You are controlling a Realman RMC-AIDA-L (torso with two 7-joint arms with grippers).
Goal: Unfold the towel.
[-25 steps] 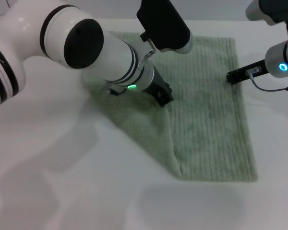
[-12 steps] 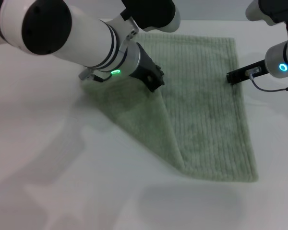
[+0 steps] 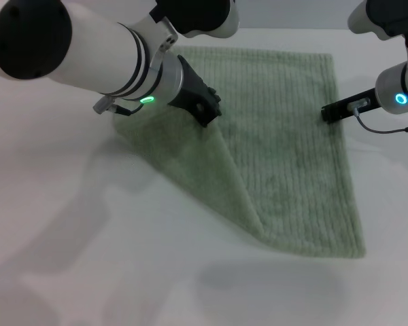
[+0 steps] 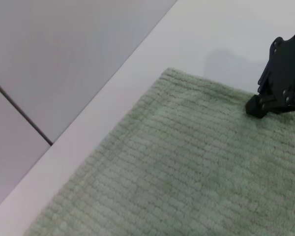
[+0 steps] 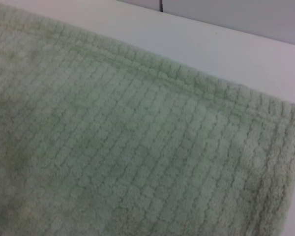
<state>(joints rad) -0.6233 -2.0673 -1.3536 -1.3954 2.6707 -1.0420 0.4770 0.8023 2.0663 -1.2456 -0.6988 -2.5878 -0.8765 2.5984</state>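
The pale sage-green ribbed towel (image 3: pixel 292 156) lies on the white table, with a folded flap (image 3: pixel 190 163) along its left side. My left gripper (image 3: pixel 205 115) is shut on the top of that flap and holds it lifted a little near the towel's far left. My right gripper (image 3: pixel 326 112) sits on the towel's right edge, shut on it. The left wrist view shows the towel (image 4: pixel 187 172) with the right gripper (image 4: pixel 255 105) at its edge. The right wrist view shows the towel (image 5: pixel 113 147) and its hem, the table and the grey wall.
The white table (image 3: pixel 88 258) extends to the left and in front of the towel. A grey wall (image 4: pixel 64 59) rises behind the table's far edge. A cable (image 3: pixel 387 125) hangs by the right wrist.
My left gripper has moved up and to the left, dragging the flap with it. The fold line has shifted left and more of the ribbed layer shows. The right arm has not moved.
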